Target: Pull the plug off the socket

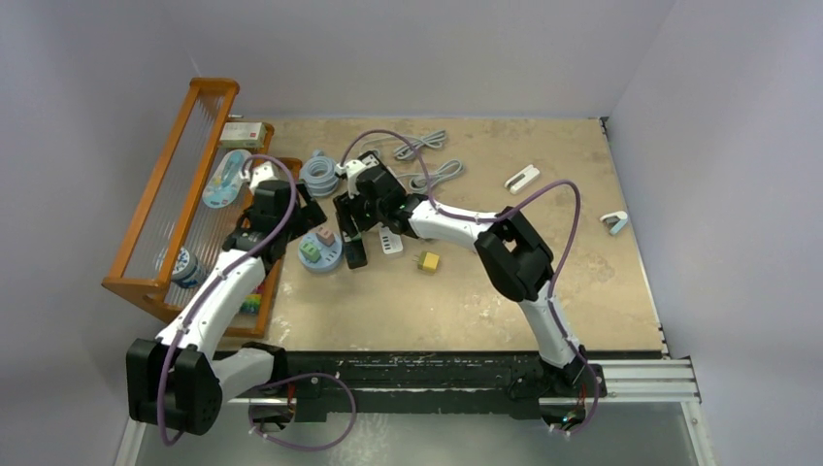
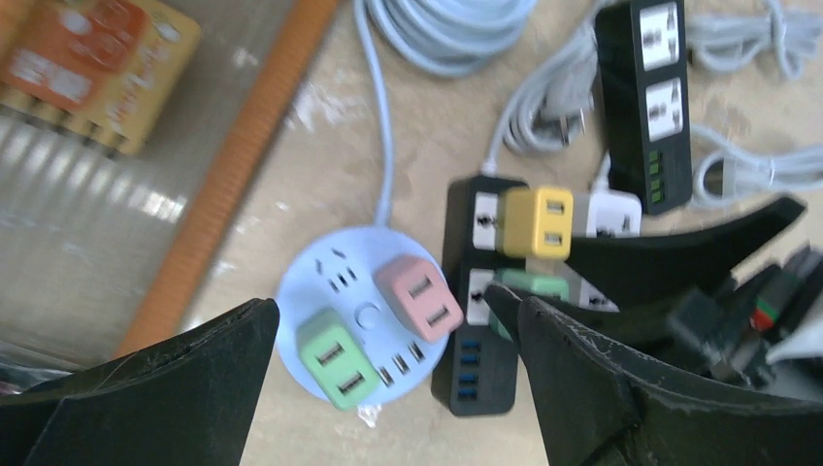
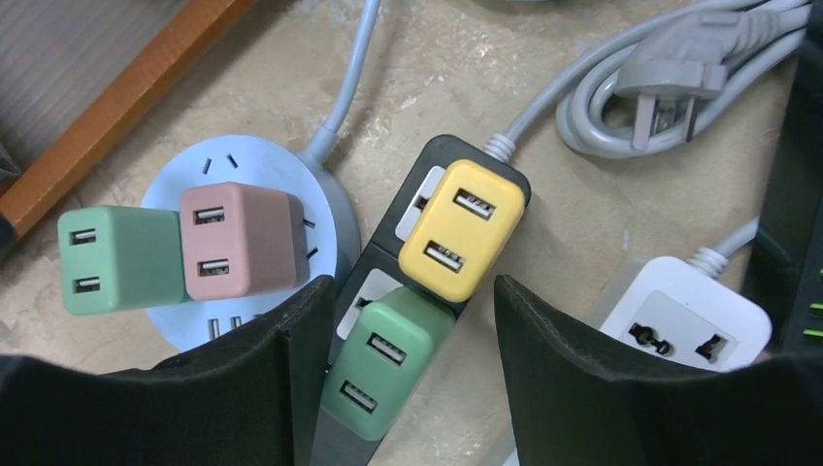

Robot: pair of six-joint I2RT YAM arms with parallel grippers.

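Stock on the bench, largest first, for your reference.

- Table (image 1: 582, 194) – tan work surface, cluttered at the left centre.
- Wooden rack (image 1: 175, 184) – slatted, along the left edge. Not part of your job.
- Black power strip (image 3: 448, 148) – lies flat near the table's centre-left, grey cord leaving its far end. It carries two chargers.
- Round socket hub (image 3: 218, 160) – pale blue, just beside the black strip, with a pink cube (image 3: 238, 241) and a mint cube (image 3: 116, 257) plugged in.
- White power strip (image 3: 679, 316) – on the other side of the black strip, sockets bare.
- Yellow cube (image 3: 461, 228) – seated in the black strip's far socket.
- Green charger cube (image 3: 383, 364) – seated in the black strip next to the yellow one. You should probably treat this as your plug, since it sits directly under the right gripper.

Grippers:
- Right gripper (image 3: 412, 301) – fingers spread wide and gripping nothing, one on each side of the green charger cube.
- Left gripper (image 2: 383, 306) – spread even wider and empty, hovering over the round hub.

Handling, as a judgement: the cube looks light, rigid and smooth-sided, held only by prong friction. Pinch its two flat opposite faces low down and pull straight up. Expect the light strip to lift with it unless you pin it down.
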